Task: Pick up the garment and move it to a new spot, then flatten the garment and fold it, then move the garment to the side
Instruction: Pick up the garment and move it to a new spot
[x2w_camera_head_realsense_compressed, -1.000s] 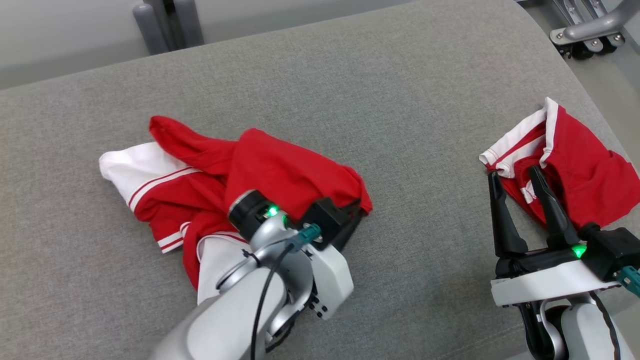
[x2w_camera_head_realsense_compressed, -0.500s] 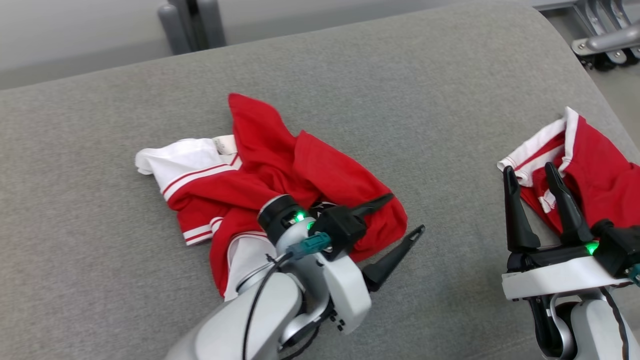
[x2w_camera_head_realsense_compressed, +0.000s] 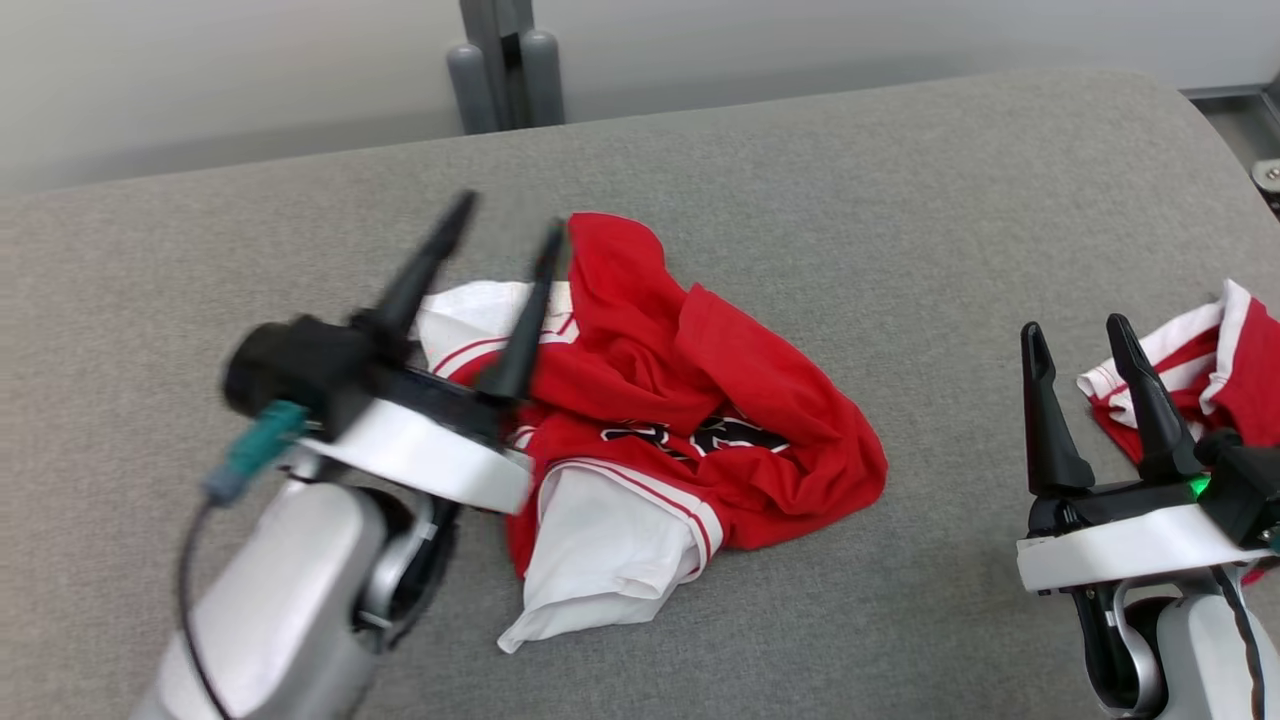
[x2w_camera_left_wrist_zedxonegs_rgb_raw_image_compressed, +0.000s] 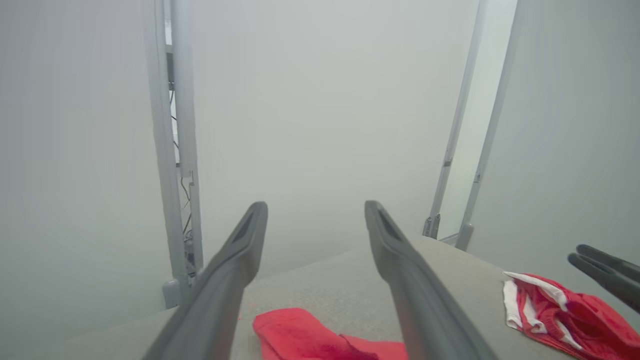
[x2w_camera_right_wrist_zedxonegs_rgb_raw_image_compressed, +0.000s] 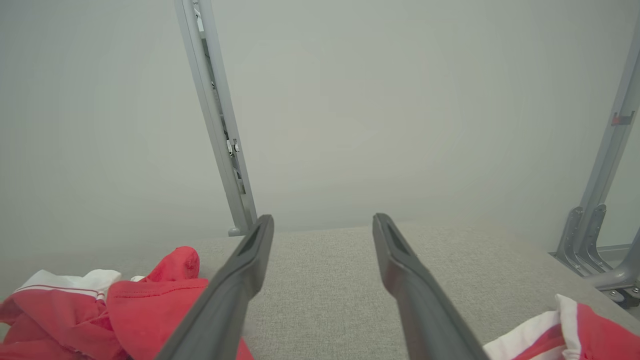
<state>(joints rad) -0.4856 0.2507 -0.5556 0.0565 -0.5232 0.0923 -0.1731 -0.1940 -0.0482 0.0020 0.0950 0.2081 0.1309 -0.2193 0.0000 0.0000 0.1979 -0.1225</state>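
The garment (x2w_camera_head_realsense_compressed: 690, 410), a red jersey with white striped sleeves and dark lettering, lies crumpled in the middle of the grey fabric surface (x2w_camera_head_realsense_compressed: 850, 170). My left gripper (x2w_camera_head_realsense_compressed: 510, 218) hangs raised over the garment's left part, open, with nothing between its fingers. In the left wrist view the left gripper (x2w_camera_left_wrist_zedxonegs_rgb_raw_image_compressed: 315, 207) is spread above a red fold of the garment (x2w_camera_left_wrist_zedxonegs_rgb_raw_image_compressed: 300, 335). My right gripper (x2w_camera_head_realsense_compressed: 1072, 328) stands open and empty at the lower right, well apart from the garment. In the right wrist view the right gripper (x2w_camera_right_wrist_zedxonegs_rgb_raw_image_compressed: 322, 220) is spread, with the garment (x2w_camera_right_wrist_zedxonegs_rgb_raw_image_compressed: 125, 310) at the lower left.
A second red and white piece of clothing (x2w_camera_head_realsense_compressed: 1225, 350) lies at the surface's right edge, just beyond my right gripper, also seen as clothing (x2w_camera_left_wrist_zedxonegs_rgb_raw_image_compressed: 560, 310) and clothing (x2w_camera_right_wrist_zedxonegs_rgb_raw_image_compressed: 575, 330). Grey metal posts (x2w_camera_head_realsense_compressed: 500, 60) stand behind the surface. A metal frame foot (x2w_camera_right_wrist_zedxonegs_rgb_raw_image_compressed: 590, 250) stands off the right end.
My left gripper has opened, let go of the garment, then lifted and swung left with its fingers pointing forward. The garment dropped into a heap. The camera has also shifted.
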